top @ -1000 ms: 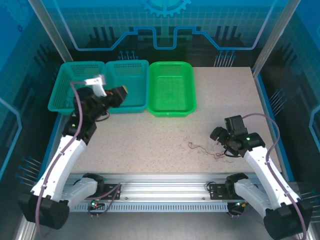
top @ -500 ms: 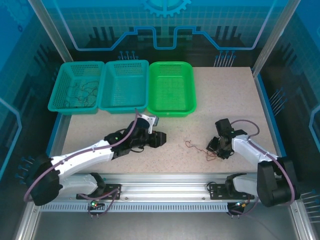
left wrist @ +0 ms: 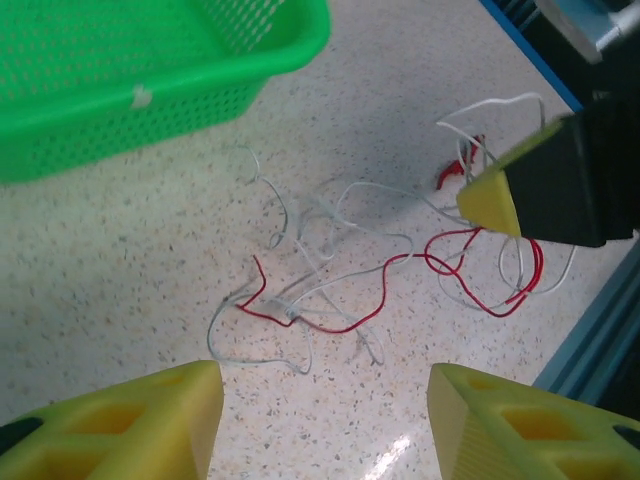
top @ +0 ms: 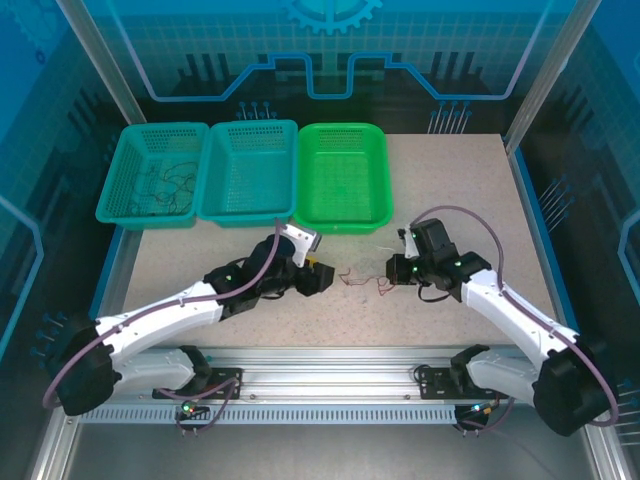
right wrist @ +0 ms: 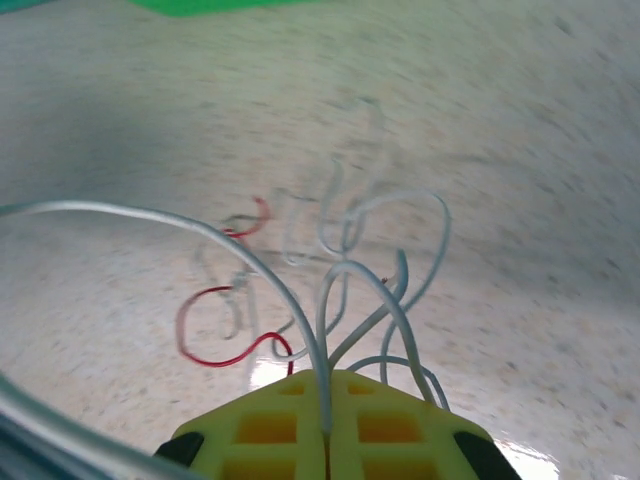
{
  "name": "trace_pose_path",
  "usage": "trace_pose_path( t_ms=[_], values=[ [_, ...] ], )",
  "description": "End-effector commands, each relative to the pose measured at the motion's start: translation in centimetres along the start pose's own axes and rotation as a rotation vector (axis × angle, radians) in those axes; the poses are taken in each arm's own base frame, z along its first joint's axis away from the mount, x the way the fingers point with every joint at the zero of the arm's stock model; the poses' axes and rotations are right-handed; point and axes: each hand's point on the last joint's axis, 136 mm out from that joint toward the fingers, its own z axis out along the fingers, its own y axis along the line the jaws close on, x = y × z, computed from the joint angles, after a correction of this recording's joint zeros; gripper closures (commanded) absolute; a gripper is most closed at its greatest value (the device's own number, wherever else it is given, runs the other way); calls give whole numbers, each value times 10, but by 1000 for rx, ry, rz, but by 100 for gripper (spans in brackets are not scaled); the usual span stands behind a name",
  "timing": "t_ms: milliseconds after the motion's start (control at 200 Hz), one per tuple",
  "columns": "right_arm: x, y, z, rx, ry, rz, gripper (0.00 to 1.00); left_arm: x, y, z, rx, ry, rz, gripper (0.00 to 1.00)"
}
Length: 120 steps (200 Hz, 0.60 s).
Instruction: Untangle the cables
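1. Top external view: the cables (top: 365,283), a loose tangle of red and white wires, lie on the speckled table (top: 450,190). They sit between the left gripper (top: 320,277) and the right gripper (top: 393,270), near the green basket (top: 340,222).
2. Left wrist view: left gripper's yellow pads (left wrist: 150,420) are spread apart with nothing between them, well above the table, to the left of the tangle.
3. Right wrist view: right gripper's pads (right wrist: 270,430) are pressed together, pinching a white cable (right wrist: 200,222) at the seam.
4. Black cables (top: 165,185) lie in the leftmost teal basket (top: 145,221).
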Motion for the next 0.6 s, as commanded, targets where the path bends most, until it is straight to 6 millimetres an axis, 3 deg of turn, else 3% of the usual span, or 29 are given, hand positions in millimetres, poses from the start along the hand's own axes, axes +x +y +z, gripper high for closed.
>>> trace_pose_path(
  t_ms=[0,215,360,530,595],
  values=[
    [-8,29,-16,-78,-29,-202,100,-17,-23,-19,100,1,303,43],
    [-12,67,-33,-138,-47,-435,100,-23,-55,-29,283,-60,613,40],
    [-4,100,-41,-219,-3,-568,100,-44,-59,-19,267,-115,657,39],
    [12,123,-33,-289,66,-631,100,-69,-58,-9,215,-233,670,41],
    [15,127,-30,-291,74,-637,100,-74,-59,-11,213,-261,676,51]
  ],
)
